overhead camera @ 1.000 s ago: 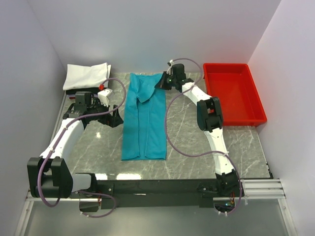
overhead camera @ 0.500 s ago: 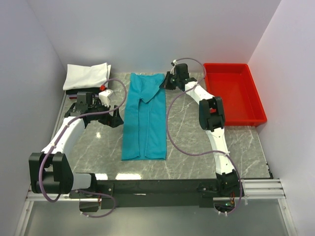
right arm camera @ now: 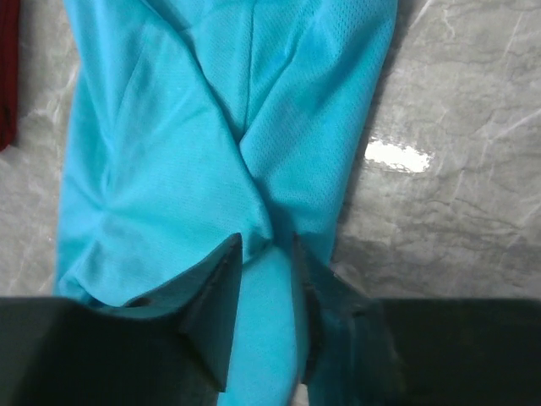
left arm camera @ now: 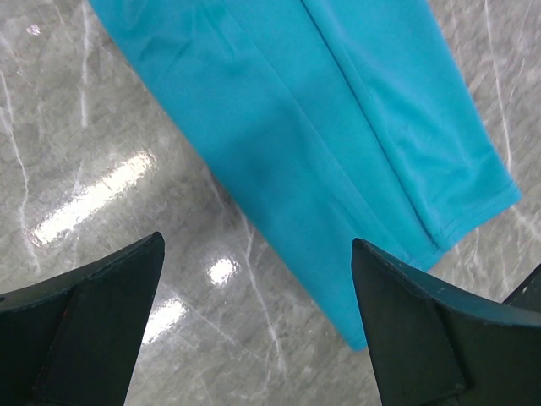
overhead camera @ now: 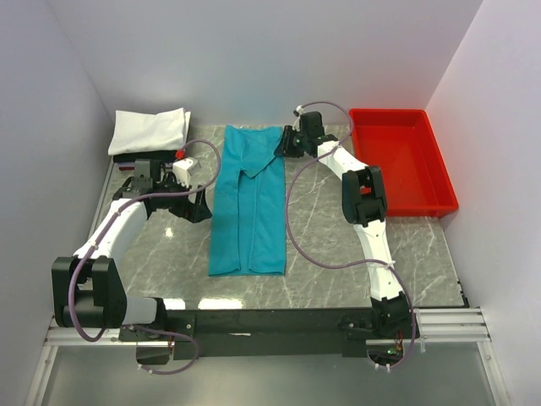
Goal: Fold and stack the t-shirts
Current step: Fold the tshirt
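Observation:
The teal t-shirt (overhead camera: 248,211) lies on the grey marble table as a long narrow strip, its sides folded in. My right gripper (overhead camera: 281,145) is at the shirt's far right corner. In the right wrist view (right arm camera: 266,241) its jaws stand narrow, opening over the teal cloth (right arm camera: 169,144). My left gripper (overhead camera: 199,207) is open and empty, over bare table just left of the shirt's left edge. The left wrist view (left arm camera: 258,245) shows the shirt's near end (left arm camera: 338,110). A folded white t-shirt (overhead camera: 150,128) lies at the back left on top of dark and red shirts (overhead camera: 127,156).
A red plastic tray (overhead camera: 397,161) stands at the back right, close beside my right arm. A strip of dark red cloth (right arm camera: 7,76) shows at the left edge of the right wrist view. White walls close in the table on three sides.
My right gripper has shifted slightly right along the shirt's far edge. My left gripper has come down a little. The shirt looks unchanged.

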Action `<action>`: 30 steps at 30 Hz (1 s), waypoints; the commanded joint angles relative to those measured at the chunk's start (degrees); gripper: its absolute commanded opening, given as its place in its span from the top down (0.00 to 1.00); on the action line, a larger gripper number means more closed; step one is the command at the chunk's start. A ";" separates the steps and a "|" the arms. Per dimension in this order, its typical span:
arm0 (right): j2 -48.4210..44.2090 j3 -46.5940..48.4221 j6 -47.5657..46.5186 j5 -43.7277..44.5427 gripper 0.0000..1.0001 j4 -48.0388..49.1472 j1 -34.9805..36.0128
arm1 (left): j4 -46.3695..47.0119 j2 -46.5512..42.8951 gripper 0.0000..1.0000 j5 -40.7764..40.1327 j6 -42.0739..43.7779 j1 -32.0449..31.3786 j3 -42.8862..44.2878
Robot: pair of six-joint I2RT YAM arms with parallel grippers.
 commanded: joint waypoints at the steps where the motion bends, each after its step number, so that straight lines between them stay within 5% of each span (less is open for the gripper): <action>1: -6.14 1.35 -3.00 -0.57 0.55 -0.44 0.17 | -3.58 -0.33 0.02 2.34 6.48 0.11 1.76; 6: -16.06 -6.80 -11.78 -4.87 0.35 1.05 -0.88 | -10.69 -5.50 0.01 8.23 27.25 0.64 0.45; 14: -43.66 -34.30 -42.08 -17.27 0.31 -11.12 0.52 | -33.63 -9.83 0.07 9.73 64.64 -0.67 -3.07; 18: -60.41 -53.36 -55.28 -15.34 0.33 -15.55 5.25 | -37.17 -10.17 0.20 7.62 68.81 -4.28 -6.39; 24: -79.60 -82.36 -69.16 -10.95 0.41 -7.57 16.42 | -25.75 -24.05 0.29 5.52 71.45 -10.95 -19.32; 30: -80.61 -89.88 -77.18 -5.25 0.43 -0.80 28.72 | -20.13 -24.60 0.37 1.21 71.63 -19.13 -23.99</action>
